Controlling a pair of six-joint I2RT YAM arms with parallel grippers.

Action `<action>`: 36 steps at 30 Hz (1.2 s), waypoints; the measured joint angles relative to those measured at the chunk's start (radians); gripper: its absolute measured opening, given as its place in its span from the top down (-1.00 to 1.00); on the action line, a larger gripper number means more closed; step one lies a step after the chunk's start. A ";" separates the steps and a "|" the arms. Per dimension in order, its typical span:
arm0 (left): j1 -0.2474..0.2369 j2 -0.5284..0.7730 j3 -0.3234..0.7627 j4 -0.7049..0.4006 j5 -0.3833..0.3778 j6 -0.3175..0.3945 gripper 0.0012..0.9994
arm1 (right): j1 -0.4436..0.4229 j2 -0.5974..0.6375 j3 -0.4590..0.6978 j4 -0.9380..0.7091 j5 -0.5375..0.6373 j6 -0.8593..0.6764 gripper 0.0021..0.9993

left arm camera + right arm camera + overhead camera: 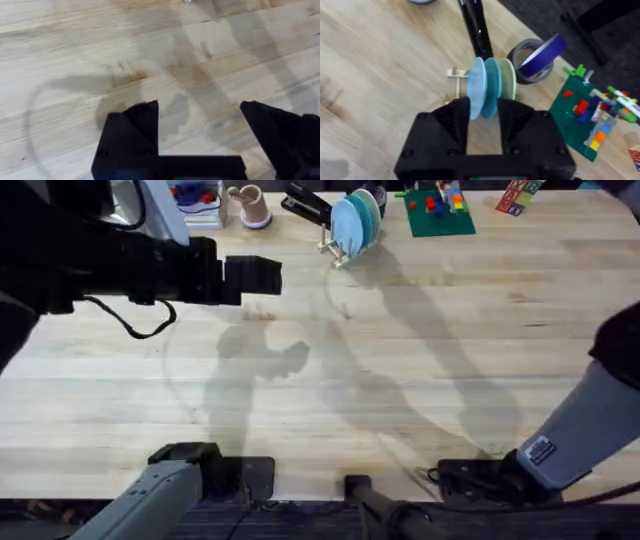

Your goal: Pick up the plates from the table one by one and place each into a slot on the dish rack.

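Three plates stand upright in the dish rack (333, 248) at the far middle of the table (420, 360): a pale blue plate (347, 225) (477, 87), a teal plate (364, 216) (491, 82) and a pale green plate (508, 80). My left gripper (270, 275) (200, 125) hovers open above bare wood, left of the rack, with nothing between its fingers. In the right wrist view my right gripper (485, 115) is open and empty, raised above the table and aimed at the rack from a distance. The right arm (590, 420) rises at the lower right.
Along the far edge are a mug (250, 205), a black tool (305, 204) (476, 27) just left of the rack, a roll of blue tape (537, 57) behind it, and a green baseplate with bricks (440, 212) (590, 115) to its right.
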 joint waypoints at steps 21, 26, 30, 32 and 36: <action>0.000 0.000 0.000 -0.001 -0.006 0.000 -0.99 | 0.008 -0.247 -0.020 -0.079 0.011 0.030 -0.99; 0.000 0.000 0.000 -0.001 -0.006 0.000 -0.99 | 0.008 -0.371 -0.148 -0.024 0.012 0.059 -0.99; 0.000 0.000 0.000 -0.003 -0.006 0.000 -0.99 | 0.008 -0.489 -0.282 0.028 0.025 0.093 -0.99; 0.000 0.000 0.000 -0.013 -0.006 0.000 -0.99 | 0.008 -0.545 -0.340 0.027 0.039 0.118 -0.99; 0.000 0.000 0.000 -0.040 -0.006 0.000 -0.99 | 0.008 -0.648 -0.426 -0.055 0.065 0.176 -0.99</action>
